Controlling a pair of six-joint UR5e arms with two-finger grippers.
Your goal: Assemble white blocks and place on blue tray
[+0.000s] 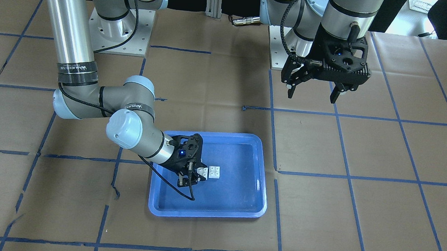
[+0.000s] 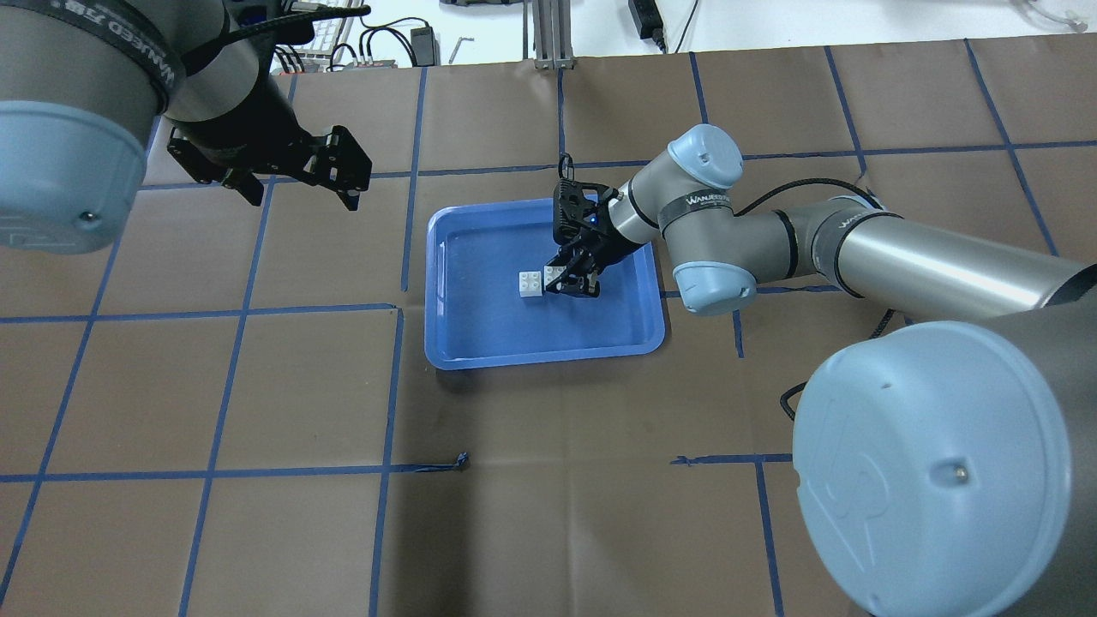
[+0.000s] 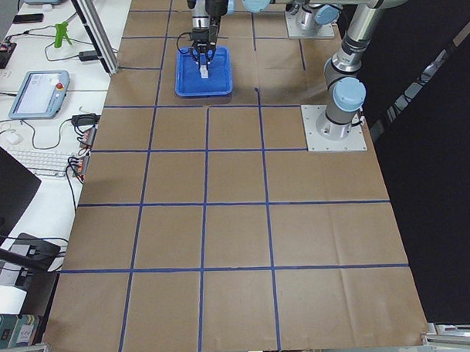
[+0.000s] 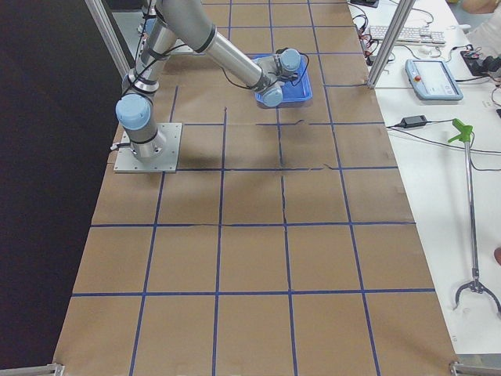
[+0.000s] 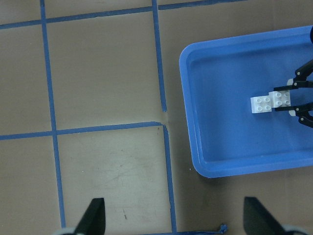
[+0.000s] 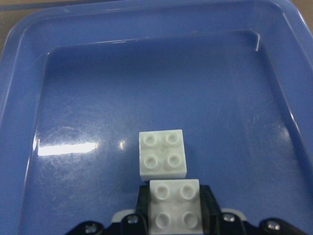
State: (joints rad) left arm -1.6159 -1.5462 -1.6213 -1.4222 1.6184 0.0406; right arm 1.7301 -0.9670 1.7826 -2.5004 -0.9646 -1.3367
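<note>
Flanking one white block [image 6: 174,209], the right pincer [image 5: 283,98] hides its sides.

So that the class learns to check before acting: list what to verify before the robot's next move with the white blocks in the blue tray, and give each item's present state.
1. Both blocks inside the blue tray: ok.
2. Right gripper shut on the near block: ok.
3. Near block joined to the far block: cannot tell; they touch side by side, all studs showing.
4. Left gripper open, away from the tray: ok.
</note>
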